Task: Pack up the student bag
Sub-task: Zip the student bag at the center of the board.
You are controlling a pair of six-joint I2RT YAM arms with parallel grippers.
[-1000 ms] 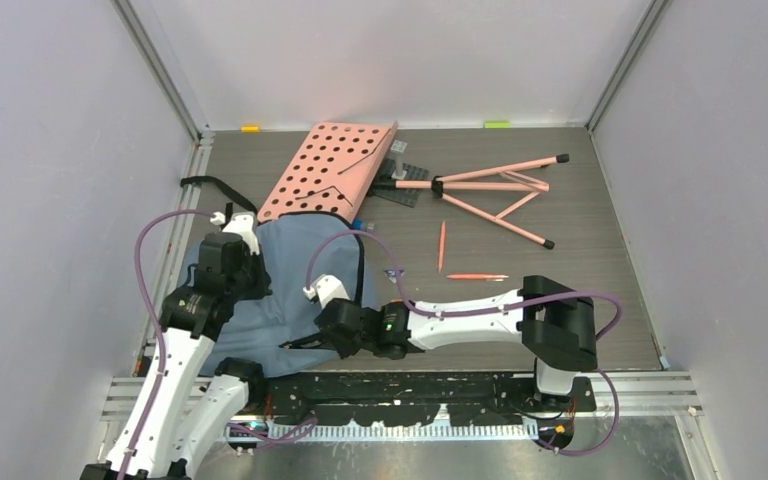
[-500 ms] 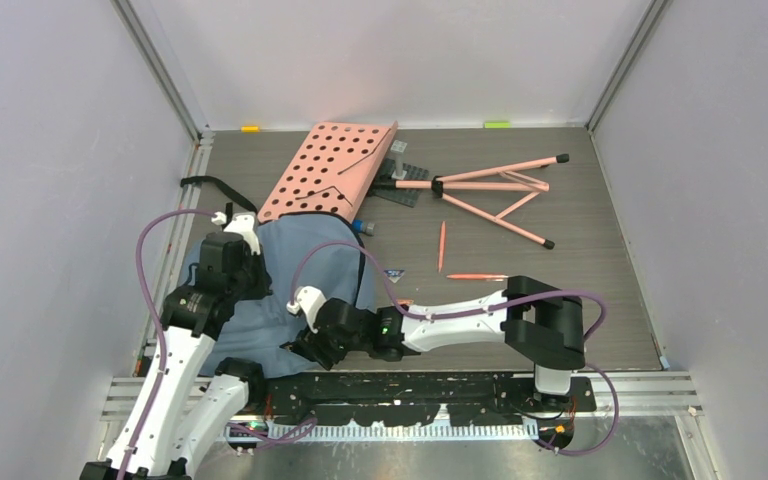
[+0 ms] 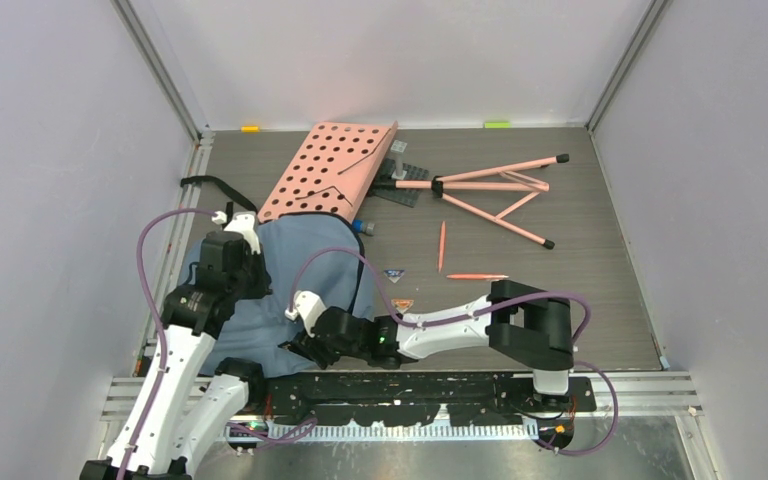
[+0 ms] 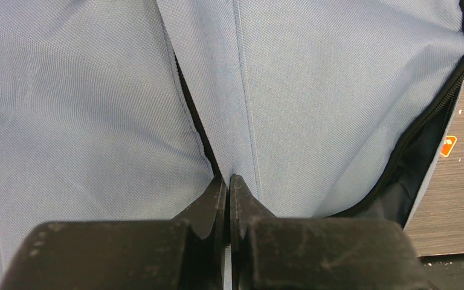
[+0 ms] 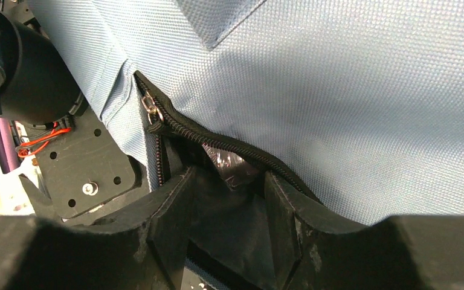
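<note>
The student bag point(image 3: 295, 265) is blue-grey fabric with black zipper trim and lies flat at the near left of the table. My left gripper point(image 3: 247, 272) rests on its top, and its jaws point(image 4: 228, 179) are shut on a raised fold of the bag's fabric point(image 4: 314, 109). My right gripper point(image 3: 303, 346) is at the bag's near edge. In the right wrist view it point(image 5: 229, 181) is open, with its fingers point(image 5: 181, 187) spread at the unzipped opening. The dark lining and something shiny and dark show between them. A metal zipper pull point(image 5: 151, 110) hangs just left of the gripper.
A pink perforated board point(image 3: 332, 168) leans over the bag's far end, with a folded pink tripod point(image 3: 495, 188) to its right. Two pink pencils point(image 3: 441, 245) point(image 3: 476, 276) and two small triangular pieces point(image 3: 393, 273) point(image 3: 401, 303) lie right of the bag. A black strap point(image 3: 215, 186) trails at the far left.
My right gripper has slid left along the bag's near edge, uncovering the small orange piece on the table. The left gripper has stayed put on the fabric.
</note>
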